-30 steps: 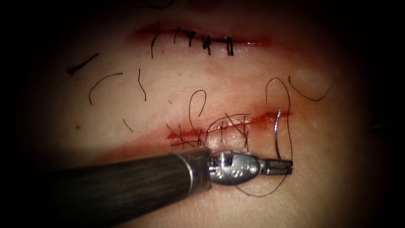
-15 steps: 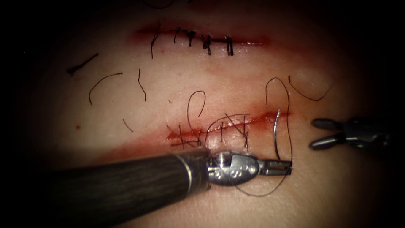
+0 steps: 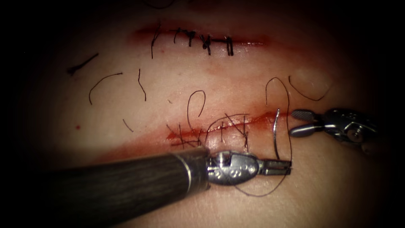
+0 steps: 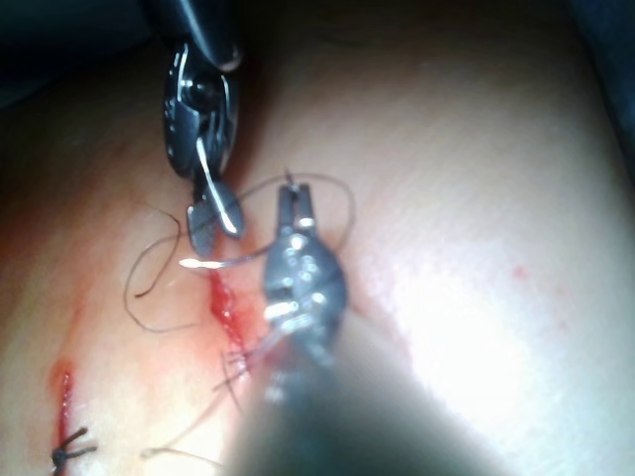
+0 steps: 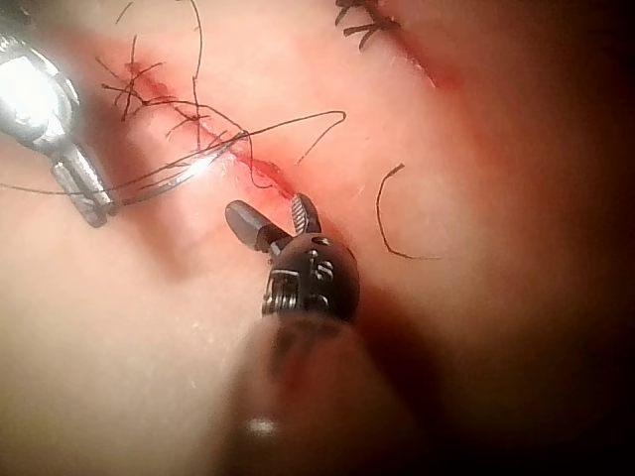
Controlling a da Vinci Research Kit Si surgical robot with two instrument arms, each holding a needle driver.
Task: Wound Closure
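My left tool (image 3: 279,167) reaches in from the lower left, its jaws shut on the rear end of the curved needle (image 3: 275,135). The needle arcs up from there, with its tip at the right end of the lower cut (image 3: 236,122); I cannot tell whether the tip is in the tissue. Black thread (image 3: 290,126) loops around the needle and under the left tool. Just right of the needle tip my right tool (image 3: 295,123) has its jaws open and holds nothing. In the right wrist view the open right tool (image 5: 273,213) sits beside the needle (image 5: 184,171). The left wrist view has the left tool (image 4: 295,201).
A second cut (image 3: 202,40) farther back is closed with dark stitches. The left part of the lower cut carries several stitches (image 3: 190,137) and red fluid. Cut ends of thread (image 3: 103,82) lie loose on the tissue, one of them at the right (image 3: 310,95).
The right tool has come in from the right with open jaws and moved left to just beside the needle tip. The left tool and the needle have stayed put.
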